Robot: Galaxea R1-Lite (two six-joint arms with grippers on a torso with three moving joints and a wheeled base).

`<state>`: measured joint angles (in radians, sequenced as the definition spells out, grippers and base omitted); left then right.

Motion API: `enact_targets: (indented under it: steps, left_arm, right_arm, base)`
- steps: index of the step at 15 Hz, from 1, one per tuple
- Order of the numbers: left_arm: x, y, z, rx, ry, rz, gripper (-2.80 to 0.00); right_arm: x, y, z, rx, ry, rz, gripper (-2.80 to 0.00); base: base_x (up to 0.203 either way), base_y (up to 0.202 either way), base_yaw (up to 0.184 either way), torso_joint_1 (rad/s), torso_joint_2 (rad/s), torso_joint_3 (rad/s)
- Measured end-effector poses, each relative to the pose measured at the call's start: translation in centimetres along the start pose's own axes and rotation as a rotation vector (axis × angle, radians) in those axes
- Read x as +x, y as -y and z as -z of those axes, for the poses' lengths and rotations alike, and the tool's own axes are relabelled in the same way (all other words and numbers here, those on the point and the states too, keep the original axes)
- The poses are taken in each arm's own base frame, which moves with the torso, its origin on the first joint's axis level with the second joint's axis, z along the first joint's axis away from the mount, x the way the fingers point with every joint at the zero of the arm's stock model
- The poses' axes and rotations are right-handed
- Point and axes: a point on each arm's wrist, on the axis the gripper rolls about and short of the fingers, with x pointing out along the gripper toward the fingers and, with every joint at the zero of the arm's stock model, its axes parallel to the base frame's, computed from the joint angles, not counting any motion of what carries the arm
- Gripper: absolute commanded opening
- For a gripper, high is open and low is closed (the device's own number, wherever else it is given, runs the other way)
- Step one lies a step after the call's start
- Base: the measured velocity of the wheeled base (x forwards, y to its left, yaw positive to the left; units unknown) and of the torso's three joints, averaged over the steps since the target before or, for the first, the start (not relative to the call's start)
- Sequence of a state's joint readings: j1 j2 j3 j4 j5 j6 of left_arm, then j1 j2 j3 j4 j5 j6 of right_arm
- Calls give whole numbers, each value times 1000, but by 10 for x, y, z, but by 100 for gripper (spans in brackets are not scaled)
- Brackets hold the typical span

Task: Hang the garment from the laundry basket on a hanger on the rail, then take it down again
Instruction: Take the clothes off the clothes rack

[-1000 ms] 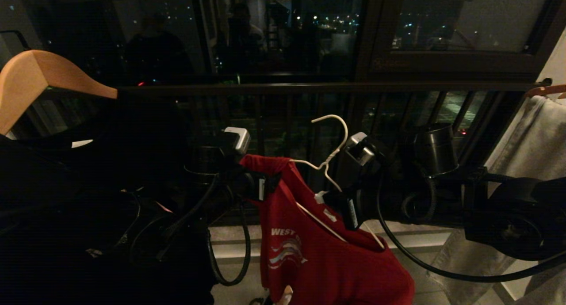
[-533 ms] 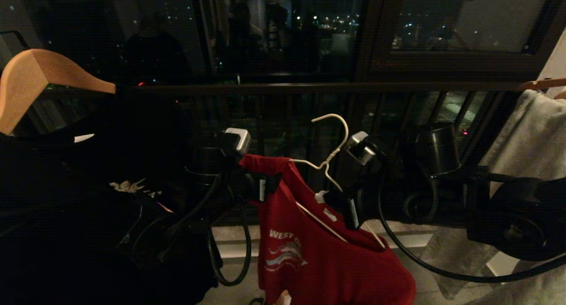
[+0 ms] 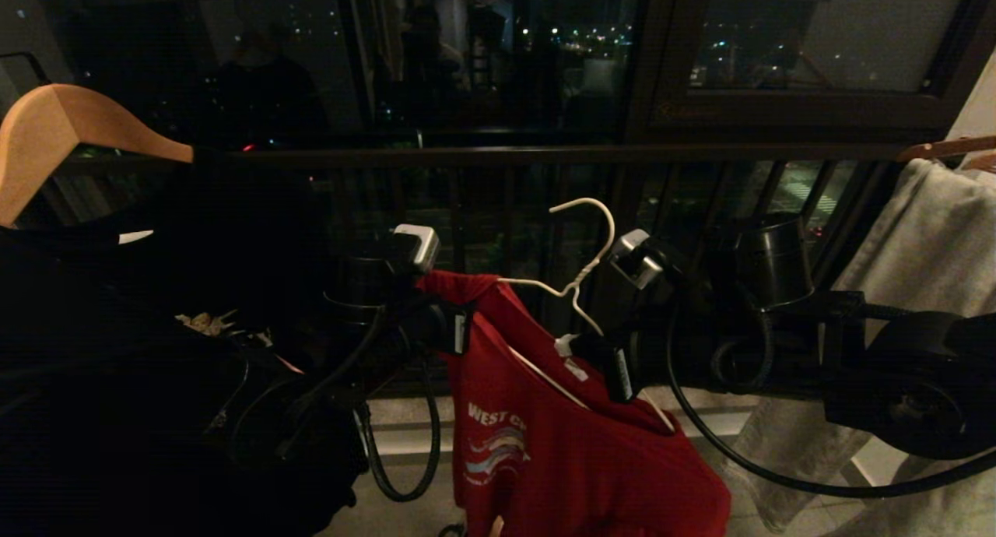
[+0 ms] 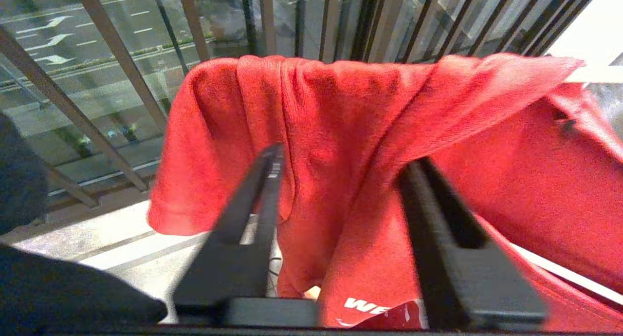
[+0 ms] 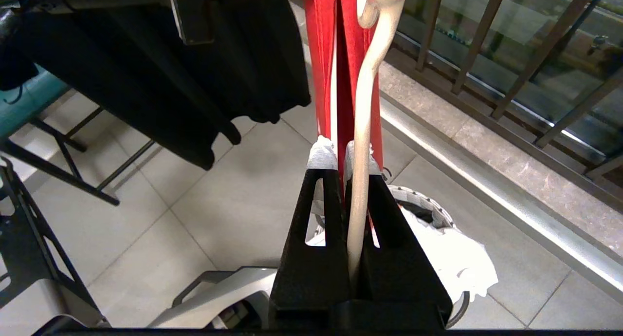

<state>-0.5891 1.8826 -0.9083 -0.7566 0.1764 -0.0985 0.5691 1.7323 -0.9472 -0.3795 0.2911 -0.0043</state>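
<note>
The garment [image 3: 576,459], a red T-shirt with white lettering, hangs on the thin white wire hanger [image 3: 587,264]. The hanger's hook is below the dark rail [image 3: 498,154] and not on it. My right gripper [image 3: 591,358] is shut on the hanger's wire [image 5: 370,83] and on red cloth [image 5: 323,58] at the collar. My left gripper [image 3: 463,331] is at the shirt's other shoulder. Its jaws stand apart, with a fold of red cloth [image 4: 340,97] between them. The laundry basket [image 5: 438,214] stands on the floor below, with its patterned rim showing.
A thick wooden hanger [image 3: 54,132] carries a black T-shirt [image 3: 156,327] on the rail at the left. A pale cloth [image 3: 918,249] hangs at the right end. White cloth [image 5: 462,263] lies in the basket. Balcony railing bars [image 4: 121,63] run behind the rail.
The left gripper's fingers have drawn closer together round the shirt's shoulder, and the shirt has shifted slightly left. The clothes at both ends of the rail have swayed. The right arm has held still.
</note>
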Motion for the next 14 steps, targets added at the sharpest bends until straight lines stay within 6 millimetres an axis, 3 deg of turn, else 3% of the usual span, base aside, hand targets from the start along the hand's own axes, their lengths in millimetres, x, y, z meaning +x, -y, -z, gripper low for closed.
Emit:
enact_targets:
  steps: [8, 14]
  left_arm:
    - [1, -12, -7, -3, 21, -32, -280]
    - [14, -50, -16, 4, 51, -137, -280]
  right_arm:
    - [-1, 1, -1, 0, 3, 4, -280]
    - [9, 13, 4, 10, 1, 31, -280]
  base:
    - [0, 0, 0, 0, 0, 0]
    - [0, 0, 0, 0, 0, 0]
